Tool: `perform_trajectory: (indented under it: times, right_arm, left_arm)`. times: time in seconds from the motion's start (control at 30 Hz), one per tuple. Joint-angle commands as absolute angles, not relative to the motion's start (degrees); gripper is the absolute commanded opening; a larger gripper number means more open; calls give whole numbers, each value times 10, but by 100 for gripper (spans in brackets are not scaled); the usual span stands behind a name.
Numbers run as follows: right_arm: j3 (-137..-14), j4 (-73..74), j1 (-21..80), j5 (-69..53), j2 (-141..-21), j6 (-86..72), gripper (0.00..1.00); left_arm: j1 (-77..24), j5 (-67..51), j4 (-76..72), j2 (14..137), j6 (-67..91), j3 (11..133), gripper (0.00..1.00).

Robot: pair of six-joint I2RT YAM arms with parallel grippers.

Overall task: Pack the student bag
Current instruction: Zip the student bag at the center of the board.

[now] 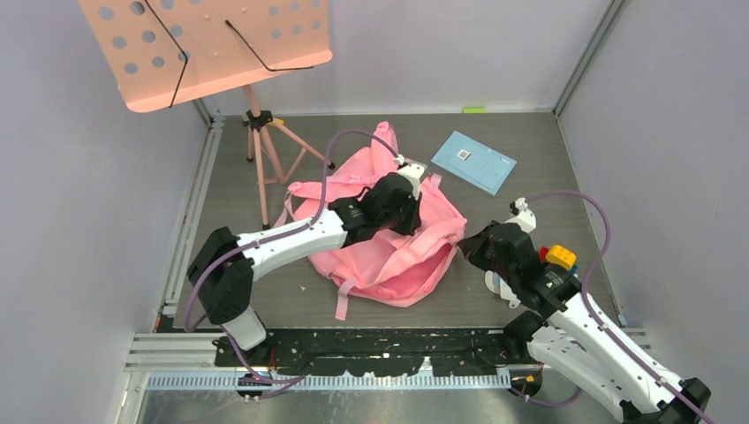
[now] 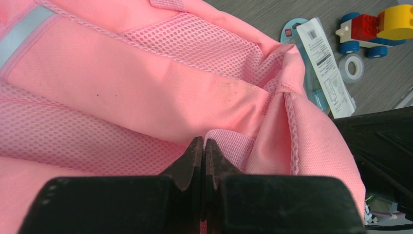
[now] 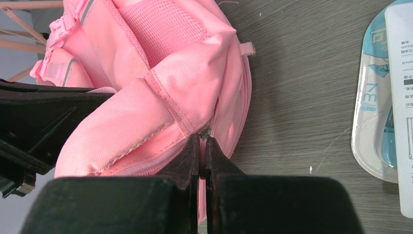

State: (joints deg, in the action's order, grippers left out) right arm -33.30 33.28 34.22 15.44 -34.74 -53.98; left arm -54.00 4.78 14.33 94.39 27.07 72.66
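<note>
The student bag (image 1: 389,256) is a large pink fabric backpack lying in the middle of the table. My left gripper (image 1: 413,196) is over its upper part. In the left wrist view its jaws (image 2: 203,142) are shut on a pale pink fold of the bag (image 2: 146,87) beside the mesh panel. My right gripper (image 1: 462,249) is at the bag's right edge. In the right wrist view it (image 3: 203,136) is shut on the zipper pull at the seam of the bag (image 3: 185,73).
A blue book (image 1: 473,162) lies behind the bag on the right. A salmon music stand (image 1: 212,44) on a tripod stands at the back left. Right of the bag lie a brick toy car (image 2: 372,27), a tape roll (image 2: 351,67) and a blister pack (image 3: 382,97).
</note>
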Motion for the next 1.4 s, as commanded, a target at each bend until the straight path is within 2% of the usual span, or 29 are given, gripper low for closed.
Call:
perform_trajectory:
  times: [0.0, 0.13, 0.2, 0.4, 0.53, 0.7, 1.03, 1.13, 1.37]
  right_arm:
    - [-345, 314, 373, 177, -353, -582, 0]
    - [-377, 385, 375, 264, -340, -559, 0]
    - [-387, 411, 375, 299, -327, -549, 1]
    - [-383, 449, 375, 335, -301, -545, 0]
    - [-373, 446, 375, 332, -299, -554, 0]
    - [-365, 434, 375, 329, -304, -558, 1]
    - [-364, 419, 375, 324, -322, -554, 0]
    - [-362, 414, 375, 323, -323, -556, 1]
    - [-359, 411, 375, 321, -322, -558, 0]
  left_arm:
    - [-541, 84, 128, 958, 245, 719, 0]
    - [-571, 76, 129, 952, 189, 710, 0]
    - [-592, 69, 137, 947, 155, 705, 8]
    - [-621, 83, 201, 934, 168, 749, 47]
    - [-627, 85, 208, 923, 231, 770, 63]
    - [-655, 103, 198, 921, 256, 785, 73]
    - [-690, 116, 166, 905, 275, 791, 85]
    - [-698, 133, 162, 907, 270, 786, 94]
    - [-715, 175, 214, 944, 262, 805, 99]
